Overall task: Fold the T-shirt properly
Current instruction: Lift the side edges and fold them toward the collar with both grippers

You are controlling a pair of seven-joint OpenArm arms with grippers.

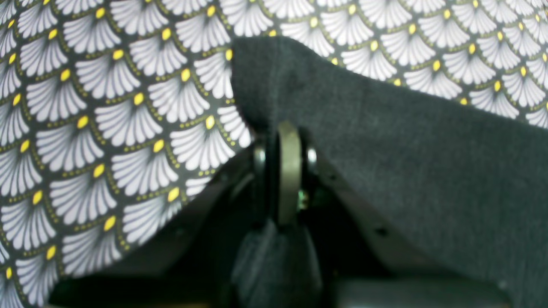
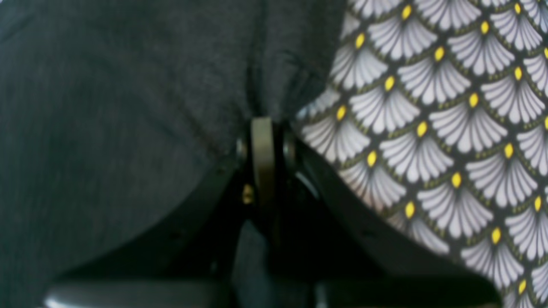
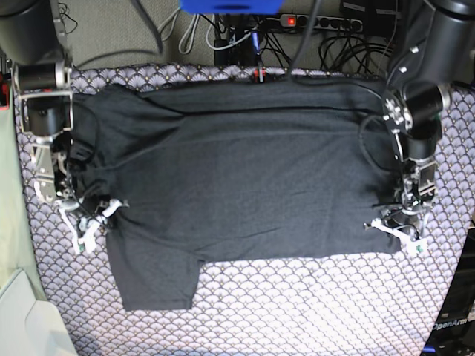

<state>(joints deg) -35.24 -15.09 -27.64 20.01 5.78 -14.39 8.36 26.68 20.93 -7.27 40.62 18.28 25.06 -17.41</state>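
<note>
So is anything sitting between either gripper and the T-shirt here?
Nothing visible. The left gripper and right gripper are both already closed on edges of the T-shirt, which lies on the scallop-patterned cloth.

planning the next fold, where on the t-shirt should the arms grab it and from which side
Probably where they hold it now: the T-shirt lies flat on the patterned cloth, so only its edges offer a bite. The right gripper pinches the side by the sleeve, the left gripper the opposite lower corner, each coming in low from outside with jaws closed over the edge.

base looks down; wrist views sit close above cloth (image 3: 297, 304).
</note>
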